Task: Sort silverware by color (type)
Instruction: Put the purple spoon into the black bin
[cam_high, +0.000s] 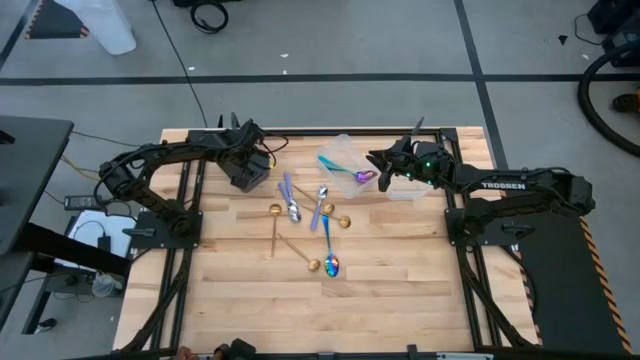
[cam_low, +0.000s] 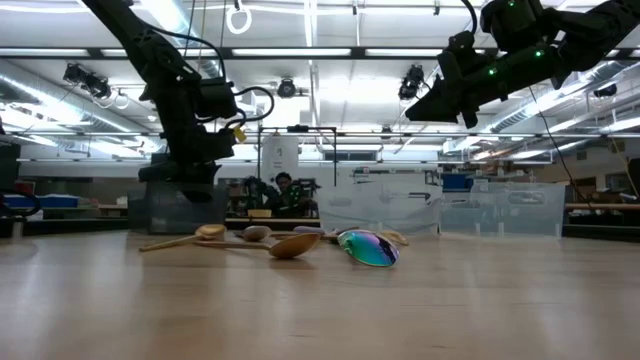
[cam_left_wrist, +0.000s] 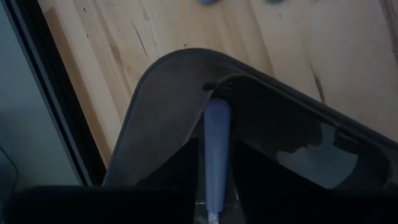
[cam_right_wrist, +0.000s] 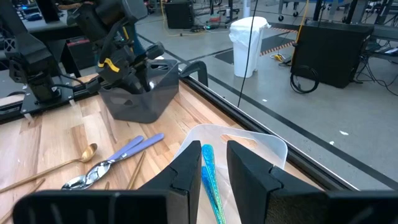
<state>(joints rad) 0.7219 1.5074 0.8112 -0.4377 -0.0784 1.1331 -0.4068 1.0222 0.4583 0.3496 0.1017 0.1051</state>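
My left gripper (cam_high: 248, 166) is down at the dark plastic tub (cam_high: 243, 172) near the far left of the table and is shut on a pale lavender spoon handle (cam_left_wrist: 216, 149). My right gripper (cam_right_wrist: 214, 171) hangs open above the clear tub (cam_high: 342, 156), raised well off the table (cam_low: 440, 100). In that tub lie teal-handled iridescent spoons (cam_right_wrist: 208, 163), one with its purple bowl (cam_high: 364, 177) toward the gripper. Loose on the wood lie gold spoons (cam_high: 275, 212) (cam_high: 343, 222) (cam_high: 313, 265), a silver spoon (cam_high: 293, 211), lavender-handled ones (cam_high: 287, 189) (cam_high: 319, 208) and an iridescent one (cam_high: 332, 264). My left gripper has the lavender spoon by its handle (cam_left_wrist: 214, 186), which sticks out forward from between the fingers. The handle's free end (cam_left_wrist: 217, 109) reaches down to the dark tub's inner wall. The fingers themselves are lost in the dark at the picture's foot, so the place of contact does not show.
A second clear tub (cam_high: 405, 190) stands under my right arm, by the right side of the table. The spoons lie in a loose heap at mid-table (cam_low: 290, 242). The near third of the wood (cam_high: 330, 310) holds nothing. A person (cam_low: 285, 190) sits far off in the room behind.
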